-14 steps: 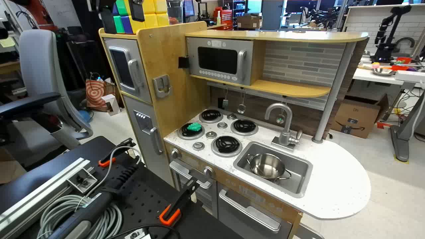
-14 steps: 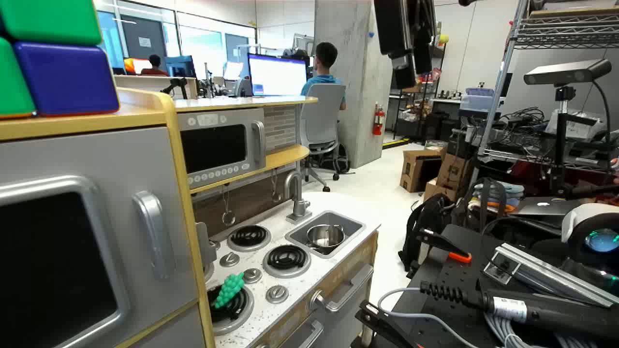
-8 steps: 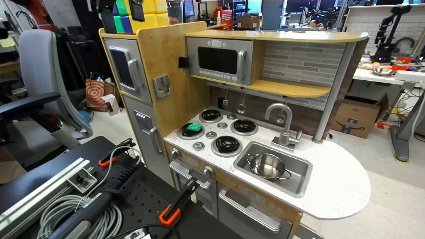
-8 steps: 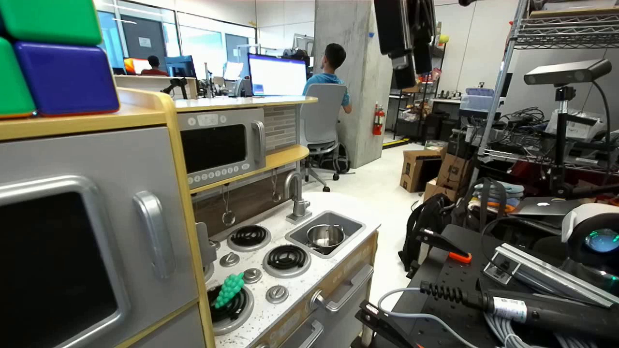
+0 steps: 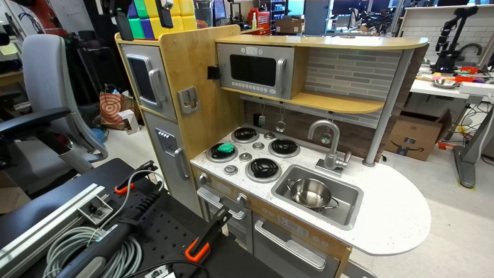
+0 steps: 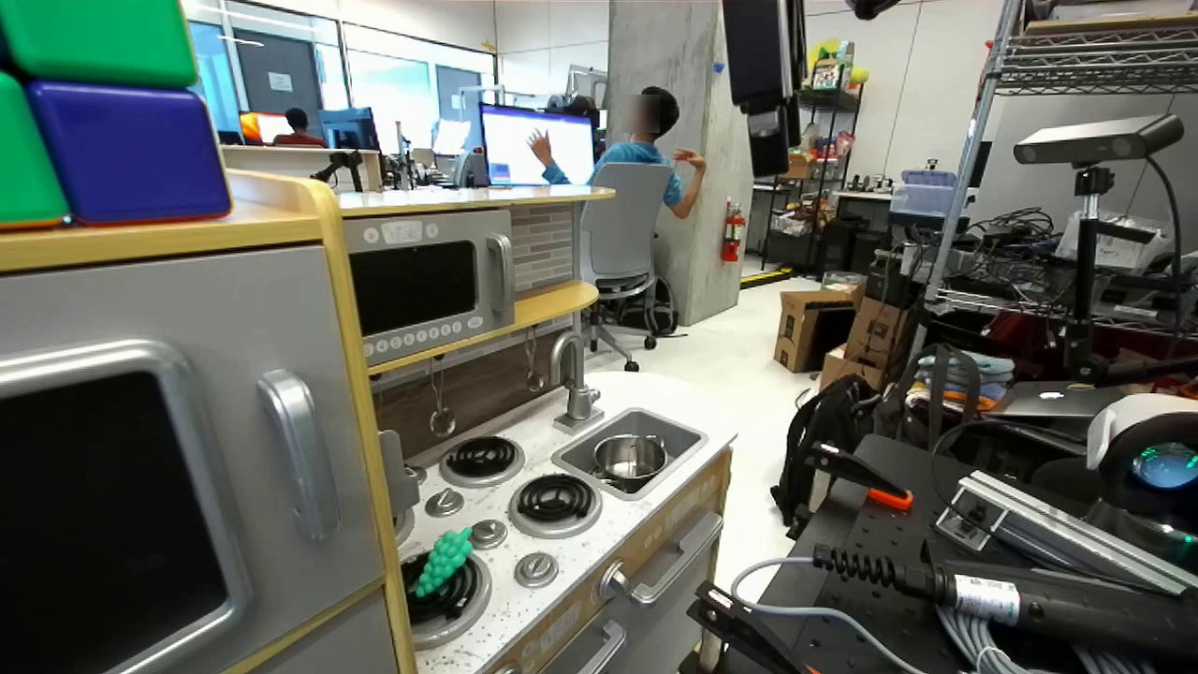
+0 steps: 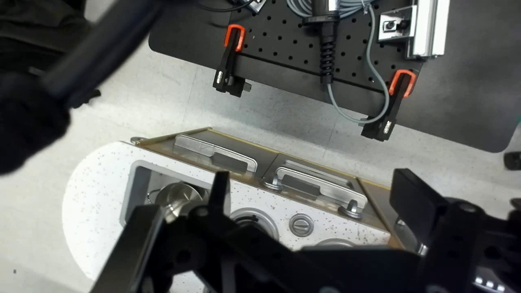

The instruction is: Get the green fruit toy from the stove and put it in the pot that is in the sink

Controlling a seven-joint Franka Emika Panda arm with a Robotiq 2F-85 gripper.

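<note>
The green fruit toy (image 5: pixel 225 147), bumpy like a grape bunch, lies on the burner nearest the tall cabinet and the front edge of the stove (image 5: pixel 263 168); it also shows in an exterior view (image 6: pixel 445 562). The silver pot (image 5: pixel 310 193) stands in the sink (image 5: pixel 353 206), in both exterior views; it looks empty. My gripper (image 7: pixel 313 179) is open and empty, high above and away from the stove; it shows at the top of an exterior view (image 5: pixel 145 31). In the wrist view the pot (image 7: pixel 178 195) is partly covered and the toy is hidden.
The tall cabinet (image 5: pixel 204 77) rises beside the toy's burner, with colored cubes (image 5: pixel 173 23) on top. The microwave (image 5: pixel 254 69) and shelf overhang the back. The faucet (image 5: pixel 328 139) stands behind the sink. A black table (image 5: pixel 170 227) with clamps and cable stands in front.
The gripper has shifted slightly and looks a little turned; in an exterior view it has moved left. The toy and pot have not moved.
</note>
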